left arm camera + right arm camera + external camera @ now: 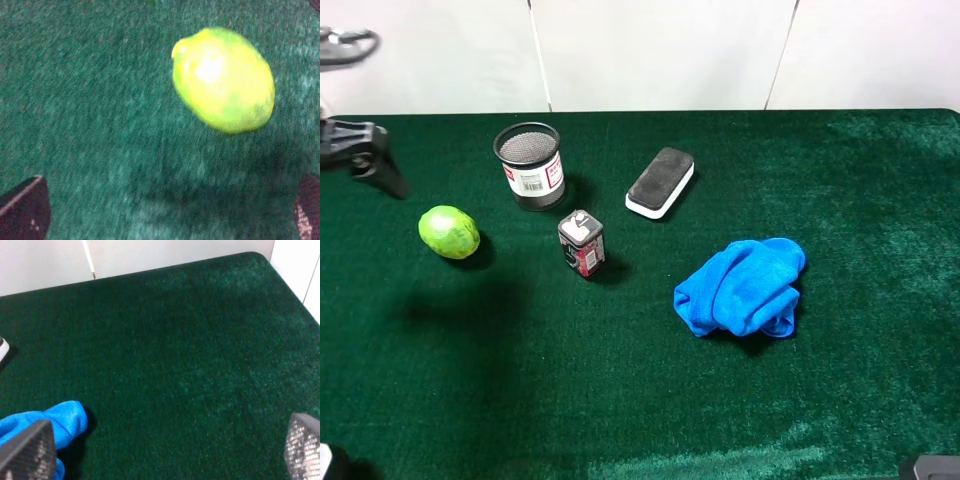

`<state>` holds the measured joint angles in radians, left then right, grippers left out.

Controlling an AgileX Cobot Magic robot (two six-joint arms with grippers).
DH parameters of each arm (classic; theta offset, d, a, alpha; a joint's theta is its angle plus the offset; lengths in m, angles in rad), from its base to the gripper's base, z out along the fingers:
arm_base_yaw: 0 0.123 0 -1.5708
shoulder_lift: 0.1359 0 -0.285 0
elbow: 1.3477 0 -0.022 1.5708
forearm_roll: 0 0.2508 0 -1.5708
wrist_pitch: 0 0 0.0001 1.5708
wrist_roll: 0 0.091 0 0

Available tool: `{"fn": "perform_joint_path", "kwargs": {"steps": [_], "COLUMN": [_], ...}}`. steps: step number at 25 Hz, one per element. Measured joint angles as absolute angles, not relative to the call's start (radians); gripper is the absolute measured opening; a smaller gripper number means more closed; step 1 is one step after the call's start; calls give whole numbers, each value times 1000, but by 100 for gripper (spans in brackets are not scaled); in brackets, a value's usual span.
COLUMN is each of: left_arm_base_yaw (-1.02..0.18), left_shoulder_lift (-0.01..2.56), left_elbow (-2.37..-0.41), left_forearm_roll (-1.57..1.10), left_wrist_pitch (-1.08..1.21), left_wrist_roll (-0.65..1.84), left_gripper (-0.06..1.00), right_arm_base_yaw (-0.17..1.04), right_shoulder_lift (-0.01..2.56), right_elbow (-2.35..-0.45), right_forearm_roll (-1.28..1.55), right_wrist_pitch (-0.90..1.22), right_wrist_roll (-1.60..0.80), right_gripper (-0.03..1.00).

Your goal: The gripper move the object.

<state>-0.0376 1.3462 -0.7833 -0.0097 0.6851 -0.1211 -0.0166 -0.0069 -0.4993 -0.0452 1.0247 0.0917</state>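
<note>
Two wide-jawed: L gripper (pixel 165 207) by lime (pixel 222 80), R gripper (pixel 165 447); mesh cup (pixel 530 165) upright, contents unclear.

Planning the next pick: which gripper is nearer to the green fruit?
Left. The left gripper hangs open close above the green fruit, which is in its wrist view. The right gripper is open beside the blue cloth, well away from it.
</note>
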Motion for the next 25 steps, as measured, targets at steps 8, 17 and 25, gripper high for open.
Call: {"fn": "perform_joint_path", "kwargs": {"steps": [8,17,25], "left_arm_base_yaw": [-158,-199,-199], "left_shoulder_lift": [1543,1695,1774], "left_elbow": [-783,-784,-784], "left_forearm_roll": [64,74,72], "left_wrist_pitch": [535,382,259], "left_wrist_roll": [-318,-413,-434], "left_gripper": [99,99,99], "right_arm_base_yaw": [-17,-17,-17], "right_shoulder_lift": [-7,-7,-7], "right_elbow": [-499,-499,-499], "right_forearm_roll": [-45,-45,-45], "right_wrist_pitch": [1025,1025,1025], "right_wrist_roll": [92,92,92], "right_gripper": [70,70,70]}}
